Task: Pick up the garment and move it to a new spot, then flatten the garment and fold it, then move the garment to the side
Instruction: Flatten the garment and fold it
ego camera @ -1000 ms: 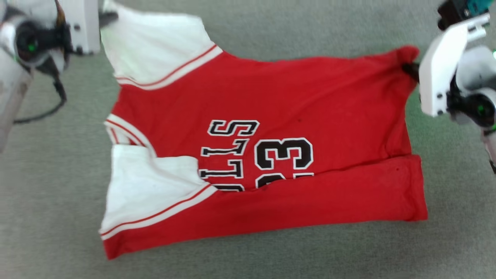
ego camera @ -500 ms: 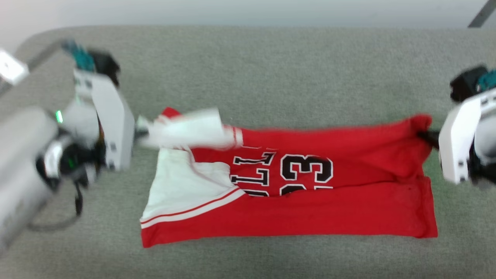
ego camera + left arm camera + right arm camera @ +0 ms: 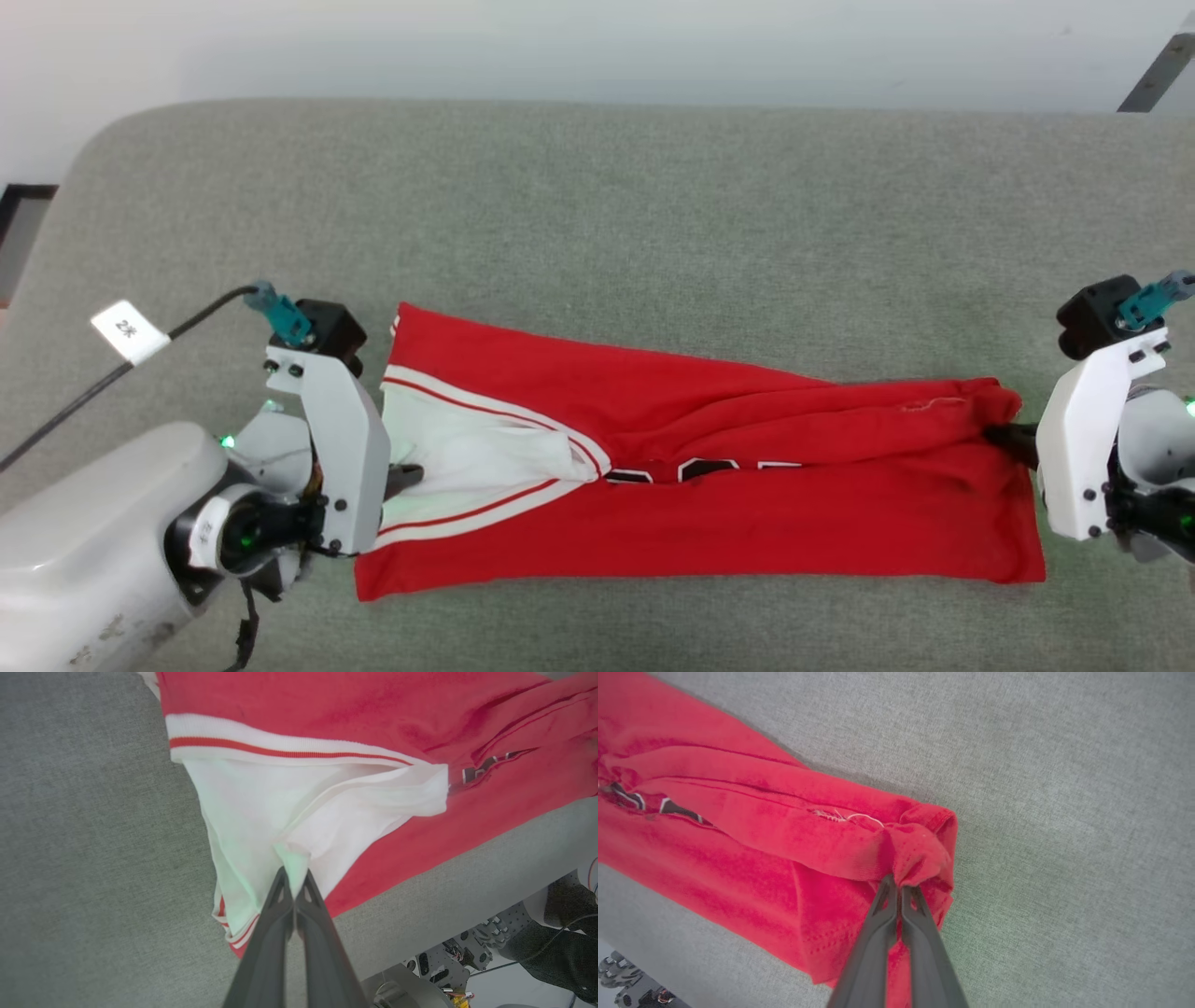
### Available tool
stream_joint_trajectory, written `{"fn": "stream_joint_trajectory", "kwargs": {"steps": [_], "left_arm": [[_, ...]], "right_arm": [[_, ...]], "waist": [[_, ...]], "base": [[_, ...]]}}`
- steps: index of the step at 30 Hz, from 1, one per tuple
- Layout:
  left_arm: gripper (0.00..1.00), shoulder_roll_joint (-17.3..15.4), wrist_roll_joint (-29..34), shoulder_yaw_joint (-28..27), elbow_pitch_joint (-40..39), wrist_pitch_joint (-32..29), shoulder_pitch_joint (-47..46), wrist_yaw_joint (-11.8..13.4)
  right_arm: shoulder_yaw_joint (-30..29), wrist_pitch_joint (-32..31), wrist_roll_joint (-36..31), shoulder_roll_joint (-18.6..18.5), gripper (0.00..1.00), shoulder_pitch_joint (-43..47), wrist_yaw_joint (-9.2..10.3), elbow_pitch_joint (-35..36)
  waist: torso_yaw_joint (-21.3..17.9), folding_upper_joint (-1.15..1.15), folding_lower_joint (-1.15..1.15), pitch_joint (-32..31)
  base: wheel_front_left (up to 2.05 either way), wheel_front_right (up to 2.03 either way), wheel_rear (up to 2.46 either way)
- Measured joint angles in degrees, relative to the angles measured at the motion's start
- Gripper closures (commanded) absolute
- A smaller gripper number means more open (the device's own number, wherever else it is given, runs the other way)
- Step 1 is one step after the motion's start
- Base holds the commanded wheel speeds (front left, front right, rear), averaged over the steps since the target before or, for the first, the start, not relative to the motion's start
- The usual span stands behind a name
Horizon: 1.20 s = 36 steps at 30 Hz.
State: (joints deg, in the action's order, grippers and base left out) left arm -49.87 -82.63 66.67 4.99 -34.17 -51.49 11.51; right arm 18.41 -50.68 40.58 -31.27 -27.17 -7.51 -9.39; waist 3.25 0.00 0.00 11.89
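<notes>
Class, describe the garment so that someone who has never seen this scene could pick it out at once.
Start at the grey fabric surface. Near its front edge lies the garment, folded into a long band, the left gripper and right gripper shut on its ends. It is bright red, with a white sleeve edged in thin stripes.

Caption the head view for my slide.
Jaws shut on both ends of the red jersey, folded lengthwise on grey fabric.

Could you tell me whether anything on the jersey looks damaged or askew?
On the red jersey, a loose white thread sticks out near the right gripper, and the folded-over flap lies slanted.
</notes>
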Motion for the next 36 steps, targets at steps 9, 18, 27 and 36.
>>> {"fn": "stream_joint_trajectory", "kwargs": {"steps": [9,18,27,36], "left_arm": [[0.0,-0.04,-0.54,0.14,1.18,0.19,1.15,-1.43],[0.0,-3.33,0.46,-1.25,-1.63,8.82,5.88,-1.49],[0.0,-6.16,4.54,-3.79,-4.48,27.28,13.71,-1.03],[0.0,-7.27,8.24,-6.94,-5.41,46.81,22.56,2.24]], "right_arm": [[-4.05,-4.44,-2.07,2.68,0.0,3.04,0.0,2.94],[-11.37,-9.09,-4.95,6.95,0.0,9.57,0.0,7.92],[-19.41,-9.26,-8.79,13.17,0.0,17.3,0.0,10.92],[-24.32,-8.84,-11.13,16.82,0.0,20.62,0.0,11.9]], "waist": [[-0.26,0.0,0.0,-3.02],[0.21,0.0,0.0,-8.05],[0.99,0.0,0.0,-12.05],[2.68,0.0,0.0,-13.45]], "base": [[0.0,0.0,0.0],[0.0,0.0,0.0],[0.0,0.0,0.0],[0.0,0.0,0.0]]}}
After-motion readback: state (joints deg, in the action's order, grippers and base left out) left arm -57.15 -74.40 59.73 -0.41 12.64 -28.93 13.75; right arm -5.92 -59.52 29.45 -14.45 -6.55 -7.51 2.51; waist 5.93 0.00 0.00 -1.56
